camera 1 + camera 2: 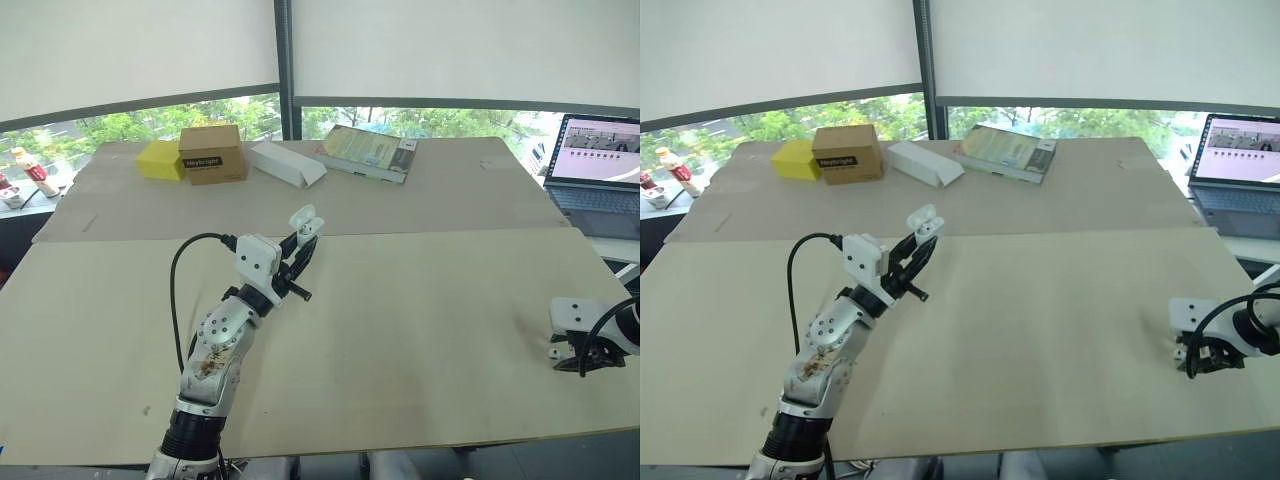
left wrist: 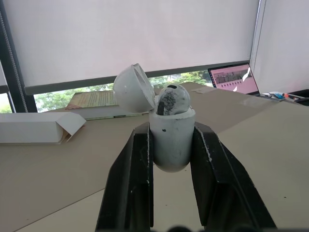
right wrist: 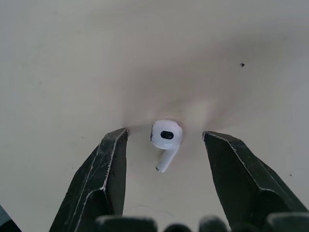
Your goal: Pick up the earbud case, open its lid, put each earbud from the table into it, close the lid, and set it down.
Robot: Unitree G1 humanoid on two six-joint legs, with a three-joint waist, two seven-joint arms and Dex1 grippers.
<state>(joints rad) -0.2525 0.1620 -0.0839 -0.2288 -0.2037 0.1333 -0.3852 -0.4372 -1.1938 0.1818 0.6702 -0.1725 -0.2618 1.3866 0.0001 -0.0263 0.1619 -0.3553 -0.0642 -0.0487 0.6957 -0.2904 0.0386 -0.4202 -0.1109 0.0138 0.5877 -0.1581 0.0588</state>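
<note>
The earbud case (image 2: 171, 145), lid (image 2: 131, 88) open over a seated earbud (image 2: 171, 99), is clamped in the left gripper (image 2: 171, 133) at ten o'clock above the table (image 1: 420, 320) so its mouth is reachable, while the loose earbud (image 3: 165, 142) at four o'clock is straddled, untouched, by the right gripper (image 3: 165, 133), fingers parted for grasping.

Your robot's left arm (image 1: 215, 350) is silver-grey with brown scuffs, a looping black cable (image 1: 173, 290), white wrist block (image 1: 257, 255), black fingers (image 2: 130, 193)

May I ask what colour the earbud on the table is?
The earbud is white with a dark spot; best in right wrist view.
</note>
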